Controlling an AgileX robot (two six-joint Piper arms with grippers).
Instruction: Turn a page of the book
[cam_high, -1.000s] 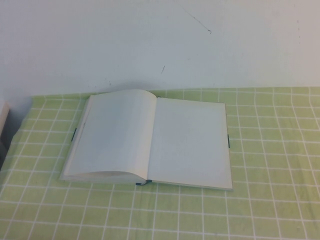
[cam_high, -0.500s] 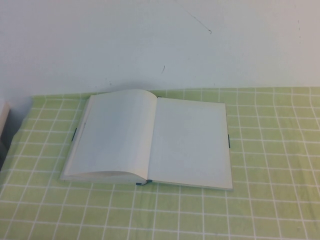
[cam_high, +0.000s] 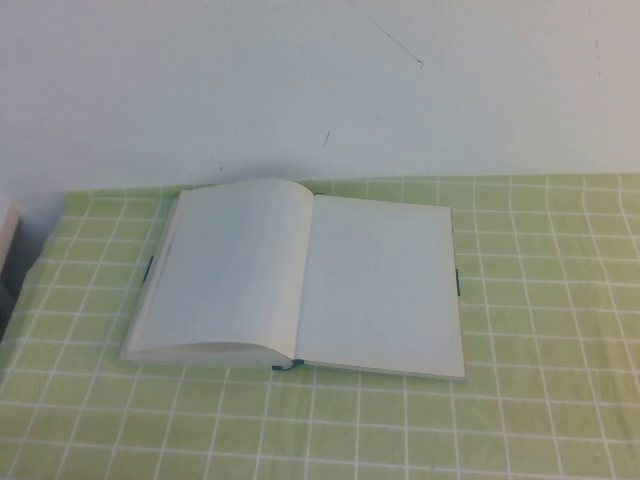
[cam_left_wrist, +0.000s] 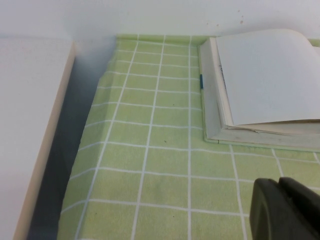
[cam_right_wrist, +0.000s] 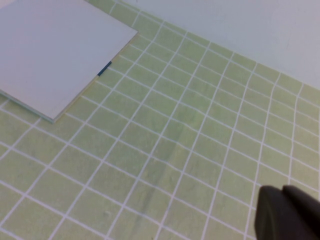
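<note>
The book (cam_high: 300, 280) lies open and flat on the green checked cloth (cam_high: 520, 300), white pages up, thick stack on its left half, a thin dark teal cover edge showing. Neither arm shows in the high view. In the left wrist view the book's left half (cam_left_wrist: 260, 85) lies ahead of my left gripper (cam_left_wrist: 280, 210), whose dark fingers are pressed together, empty, well short of the book. In the right wrist view the book's right page (cam_right_wrist: 50, 55) lies apart from my right gripper (cam_right_wrist: 287, 215), which is shut and empty over the cloth.
A pale flat board (cam_left_wrist: 30, 125) lies beyond the cloth's left edge, also at the high view's left edge (cam_high: 5, 235). A white wall (cam_high: 320, 90) stands right behind the book. Open cloth lies in front of and to the right of the book.
</note>
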